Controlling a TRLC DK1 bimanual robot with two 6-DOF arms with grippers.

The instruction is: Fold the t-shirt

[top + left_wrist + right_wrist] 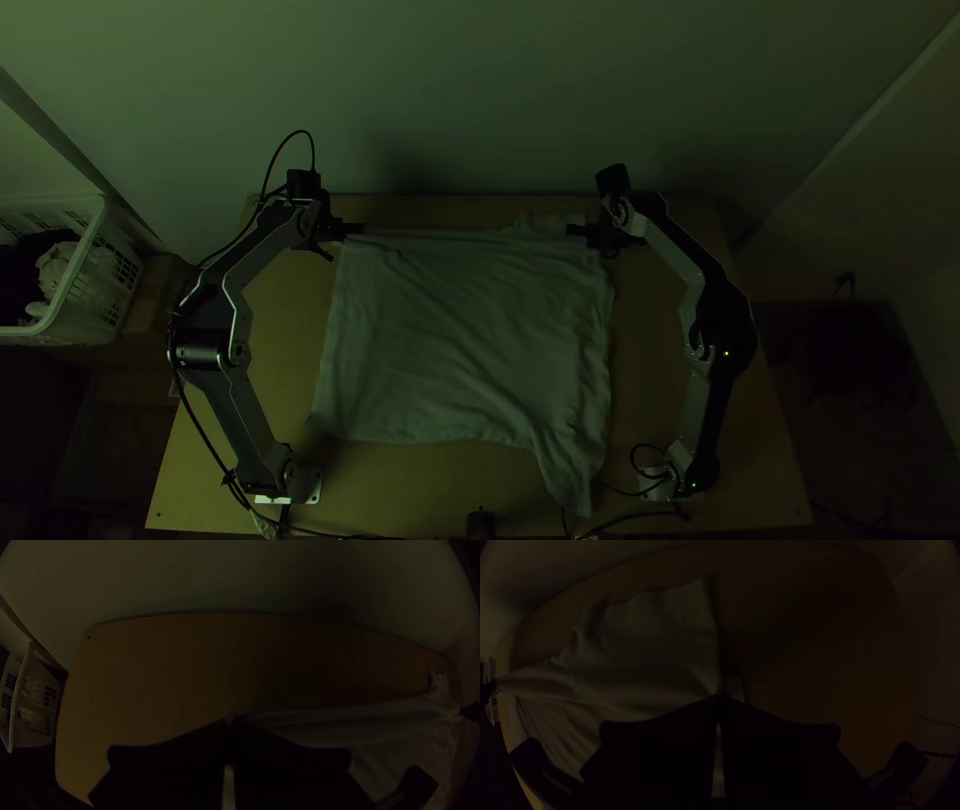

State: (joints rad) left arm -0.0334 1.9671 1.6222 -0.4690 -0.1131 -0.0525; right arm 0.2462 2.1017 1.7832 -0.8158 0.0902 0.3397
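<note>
As the t-shirt (468, 340) lies mostly spread across the counter (275, 320), the left gripper (360, 229) and right gripper (572, 230) pinch its hem-like side, closed, near the far edge; this looks like fold setup, calling for a matched lift toward the near edge.
</note>
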